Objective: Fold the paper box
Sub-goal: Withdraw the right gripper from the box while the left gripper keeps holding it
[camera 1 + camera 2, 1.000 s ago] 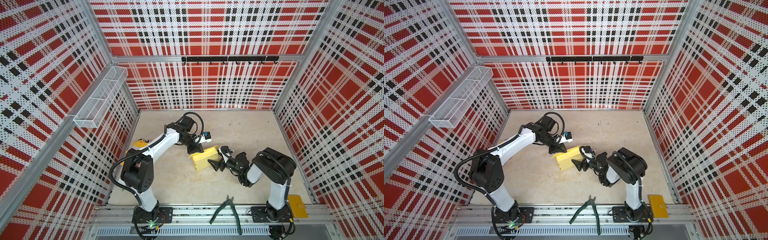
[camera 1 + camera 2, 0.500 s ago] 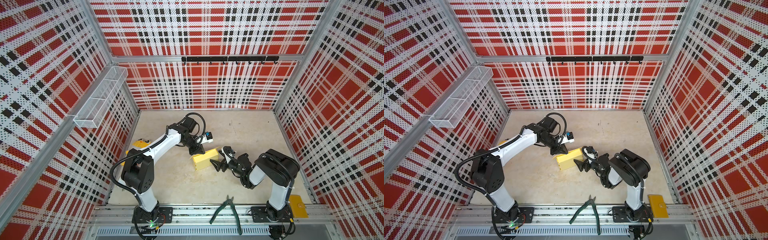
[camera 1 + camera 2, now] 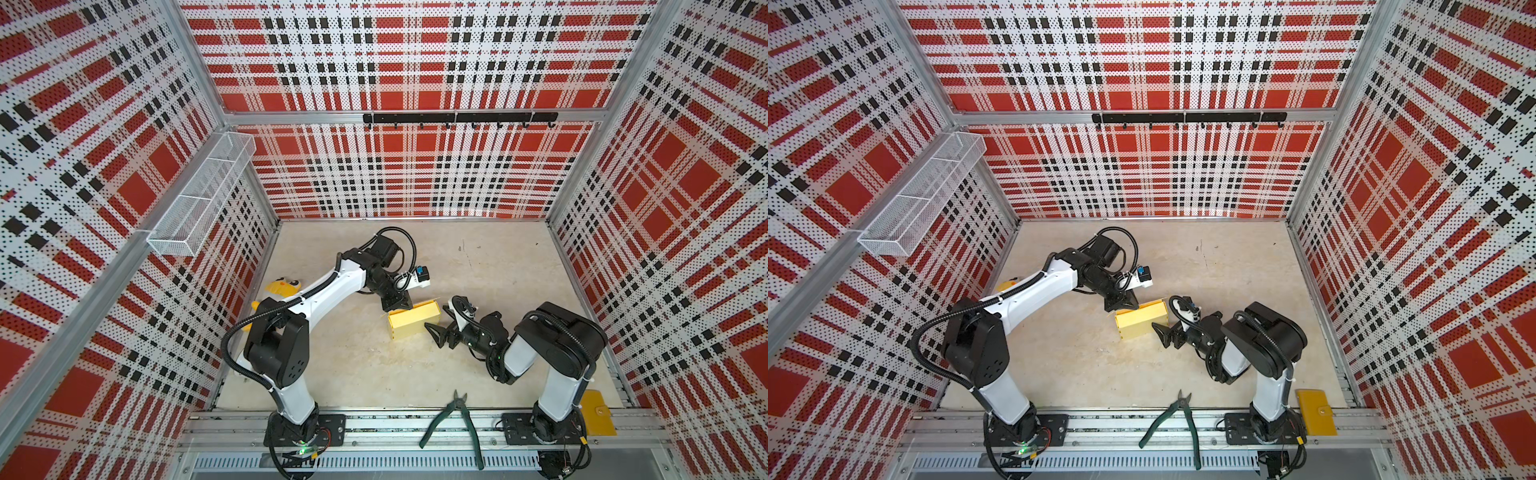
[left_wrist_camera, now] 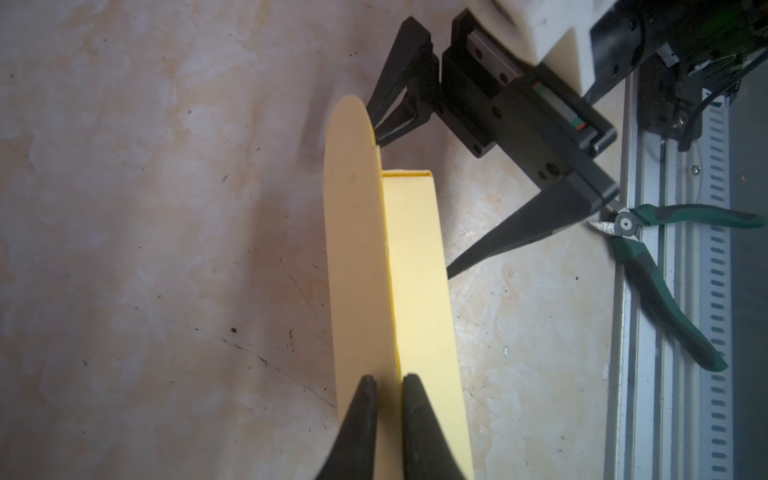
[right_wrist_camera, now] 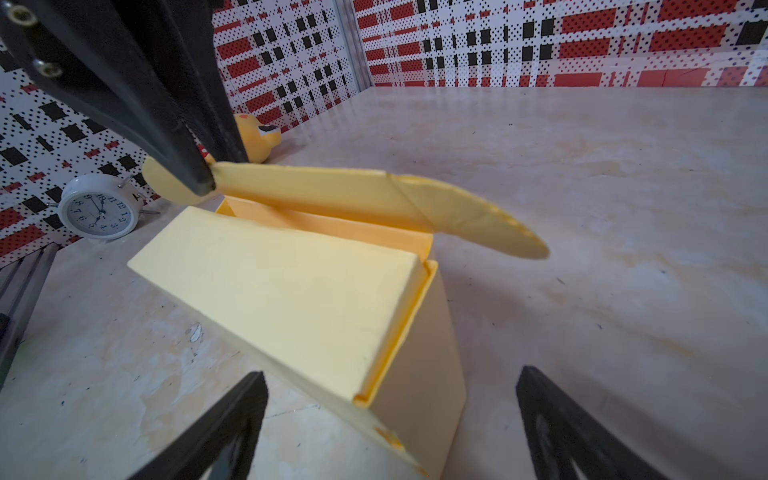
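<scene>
A wire basket (image 3: pixel 199 195) hangs on the left wall. Below it a yellow plush (image 3: pixel 284 286) lies at the surface's left edge, partly hidden by the left arm passing over it. The right wrist view shows a white clock (image 5: pixel 97 212) near the plush, by the same wall.

The left pincer (image 3: pixel 397 305) is clamped on the box's flap (image 4: pixel 353 249) near one end. In both top views its fingers (image 4: pixel 365 399) cover the box's back left corner. The box (image 3: pixel 415 324) sits mid-surface between the two pincers. It is pale yellow, its lid (image 5: pixel 270 291) is slightly raised, and the rounded-tab flap stands up along the far side.

The right pincer (image 3: pixel 440 326) is low, just beside the box's right end. Its jaws are spread wide and hold nothing, and the box's corner lies between them in the right wrist view.

Green-handled pliers (image 3: pixel 453 419) lie on the front rail (image 3: pixel 374 428) between the arm bases. A yellow wallet (image 3: pixel 596 411) rests on the rail by the right base.

The surface (image 3: pixel 498 257) is pale, mottled beige with faint scratches and specks. Perforated walls (image 3: pixel 415 174) in red, white and black plaid close it in on three sides. A black hook bar (image 3: pixel 459 118) runs across the back one.
</scene>
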Motion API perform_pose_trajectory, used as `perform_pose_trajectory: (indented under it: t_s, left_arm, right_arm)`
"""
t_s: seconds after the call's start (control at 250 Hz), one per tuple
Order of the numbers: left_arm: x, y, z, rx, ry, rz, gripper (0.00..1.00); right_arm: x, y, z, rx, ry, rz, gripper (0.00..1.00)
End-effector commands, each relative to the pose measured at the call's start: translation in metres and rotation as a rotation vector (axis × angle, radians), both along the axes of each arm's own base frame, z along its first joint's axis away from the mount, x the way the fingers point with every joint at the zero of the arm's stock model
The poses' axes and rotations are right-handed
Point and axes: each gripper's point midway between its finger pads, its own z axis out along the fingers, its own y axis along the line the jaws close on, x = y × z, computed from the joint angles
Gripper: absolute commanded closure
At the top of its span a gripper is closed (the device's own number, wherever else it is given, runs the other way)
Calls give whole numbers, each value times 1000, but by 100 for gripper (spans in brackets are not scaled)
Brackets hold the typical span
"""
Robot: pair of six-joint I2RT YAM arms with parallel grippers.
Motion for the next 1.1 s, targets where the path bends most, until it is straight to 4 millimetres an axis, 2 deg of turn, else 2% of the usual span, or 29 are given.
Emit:
perform_pose_trajectory:
  t_s: [0.0,0.372,0.496,0.58,0.856,1.092]
  left_arm:
    - [-8,6,-18,54,39,1,84]
    - [-9,6,-21,55,46,3,84]
    - [-8,5,-20,54,45,4,84]
    - [-8,5,-20,55,43,5,84]
    - [-8,6,-23,61,41,3,84]
    - [-8,5,-23,57,42,4,84]
  right_arm:
    - [-4,-4,13,36,-27,-8,4]
    - [-26,-22,26,63,12,-25,6]
    - [-27,-22,27,-5,85,-24,8]
    - [-29,-29,31,-68,112,-43,8]
    - [-31,-54,60,-145,108,-112,6]
    - [-16,-52,99,-151,150,-123,18]
